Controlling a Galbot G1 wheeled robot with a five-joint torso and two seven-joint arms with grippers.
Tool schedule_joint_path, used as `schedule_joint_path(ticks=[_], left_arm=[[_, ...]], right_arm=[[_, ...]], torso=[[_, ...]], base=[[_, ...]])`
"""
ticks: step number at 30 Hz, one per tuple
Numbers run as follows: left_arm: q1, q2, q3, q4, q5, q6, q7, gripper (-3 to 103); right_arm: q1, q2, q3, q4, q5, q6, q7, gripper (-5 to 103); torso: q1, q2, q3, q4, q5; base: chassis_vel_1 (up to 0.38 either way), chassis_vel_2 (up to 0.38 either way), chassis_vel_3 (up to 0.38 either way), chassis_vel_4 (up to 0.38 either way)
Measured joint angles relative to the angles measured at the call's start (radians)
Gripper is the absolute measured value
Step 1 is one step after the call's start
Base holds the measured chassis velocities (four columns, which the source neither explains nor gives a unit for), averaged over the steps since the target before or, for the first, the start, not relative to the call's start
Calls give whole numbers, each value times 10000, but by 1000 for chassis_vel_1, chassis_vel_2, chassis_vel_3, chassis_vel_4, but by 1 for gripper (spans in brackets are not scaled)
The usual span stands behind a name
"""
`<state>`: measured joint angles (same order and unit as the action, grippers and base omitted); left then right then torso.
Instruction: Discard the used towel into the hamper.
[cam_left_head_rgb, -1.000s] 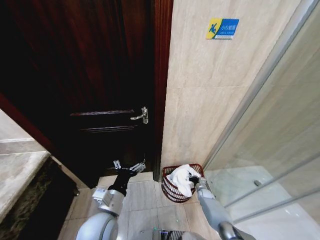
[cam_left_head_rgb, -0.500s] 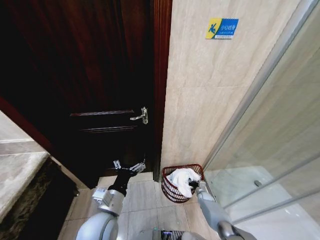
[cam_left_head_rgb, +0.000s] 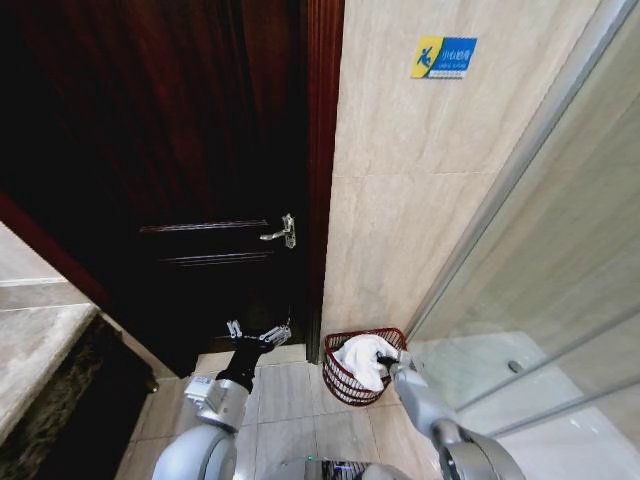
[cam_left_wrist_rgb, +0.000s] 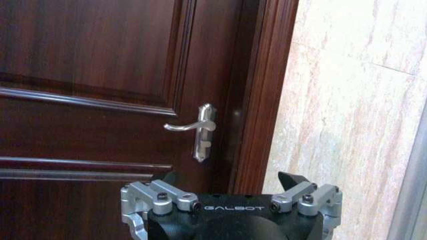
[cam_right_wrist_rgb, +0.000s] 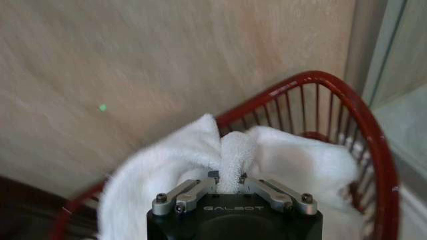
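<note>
Towel (cam_right_wrist_rgb: 220, 160) lowered into hamper (cam_right_wrist_rgb: 373, 145), still pinched by closed jaws of right gripper (cam_right_wrist_rgb: 228, 184); release outstanding. Left gripper (cam_left_wrist_rgb: 230, 187) idle, jaws spread, facing door (cam_left_wrist_rgb: 87, 75).

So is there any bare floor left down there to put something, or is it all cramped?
Bare tiles lie between the left gripper by the door and the hamper. The hamper itself is crowded: the towel fills it, pinched by the right gripper, against the shower glass.
</note>
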<state>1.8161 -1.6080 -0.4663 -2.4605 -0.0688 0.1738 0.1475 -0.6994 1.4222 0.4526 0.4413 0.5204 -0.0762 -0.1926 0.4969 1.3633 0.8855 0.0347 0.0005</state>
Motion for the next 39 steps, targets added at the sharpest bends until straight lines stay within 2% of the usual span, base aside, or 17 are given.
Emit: schedule_joint_path(ticks=[2,3,4,7,8,10,12,15,16,21,23,25,27,29,31,36,39], left_arm=[[0,0,0,0,1,0,0,100],[0,0,0,0,0,0,0,100],[0,0,0,0,0,0,0,100],[-1,0,1,0,0,0,0,100],[-1,0,1,0,0,0,0,100],[0,-2,0,0,0,0,0,100],[0,-2,0,0,1,0,0,100],[0,0,0,0,0,0,0,100],[0,0,0,0,0,0,0,100],[0,0,1,0,0,0,0,100],[0,0,1,1,0,0,0,100],[0,0,1,0,0,0,0,100],[0,0,0,0,1,0,0,100],[0,-1,0,0,0,0,0,100],[0,0,0,0,0,0,0,100],[-1,0,0,0,0,0,0,100],[0,0,1,0,0,0,0,100]], right_arm=[[-947,-218,-6,1415,359,-348,1,13],[-1518,-330,75,1991,498,-15,-116,18],[-1518,-330,75,1991,498,-15,-116,18],[-2867,-601,330,4012,901,193,21,33],[-2867,-601,330,4012,901,193,21,33],[-3801,-682,785,5370,517,774,-118,44],[-4037,-701,937,5635,248,1036,-162,44],[-4814,-741,1384,6593,-188,1592,-476,61],[-4814,-741,1384,6593,-188,1592,-476,61],[-5174,-279,1395,7382,44,1897,-1299,83],[-5060,-98,1320,7332,-430,2037,-1570,88],[-4729,135,1161,6910,-1865,1882,-2024,93],[-4142,355,1085,5829,-2310,1353,-1720,99],[-3770,440,1082,4990,-2459,1408,-1533,100],[-3420,462,1081,4182,-2637,1576,-1499,100],[-1916,475,1051,1105,-3036,2855,-1634,100],[-1357,465,1074,205,-3292,3003,-1499,100]], torso=[[-1,1,-3,2,-7],[0,0,1,-10,1],[0,0,1,-10,1],[-3,2,-2,-8,-13],[-3,2,-2,-8,-13],[-3,1,-2,-3,2],[-3,1,-3,-4,-2],[-3,1,-2,-5,-1],[-3,1,-2,-5,-1],[-3,1,-2,-5,-4],[-3,1,-2,-6,-2],[-3,1,-2,-2,-8],[-2,1,-1,-1,-4],[-2,1,-1,-2,-4],[-1,1,0,-3,-3],[0,0,1,-4,-1],[0,1,-1,-2,-6]], base=[[0,0,0,0],[0,0,0,0],[0,0,0,0],[0,0,0,0],[0,0,0,0],[0,0,0,0],[0,0,0,0],[0,0,0,0],[0,0,0,0],[0,0,0,0],[0,0,0,0],[0,0,0,0],[0,0,0,0],[0,0,0,0],[0,0,0,0],[0,0,0,0],[0,0,0,0]])
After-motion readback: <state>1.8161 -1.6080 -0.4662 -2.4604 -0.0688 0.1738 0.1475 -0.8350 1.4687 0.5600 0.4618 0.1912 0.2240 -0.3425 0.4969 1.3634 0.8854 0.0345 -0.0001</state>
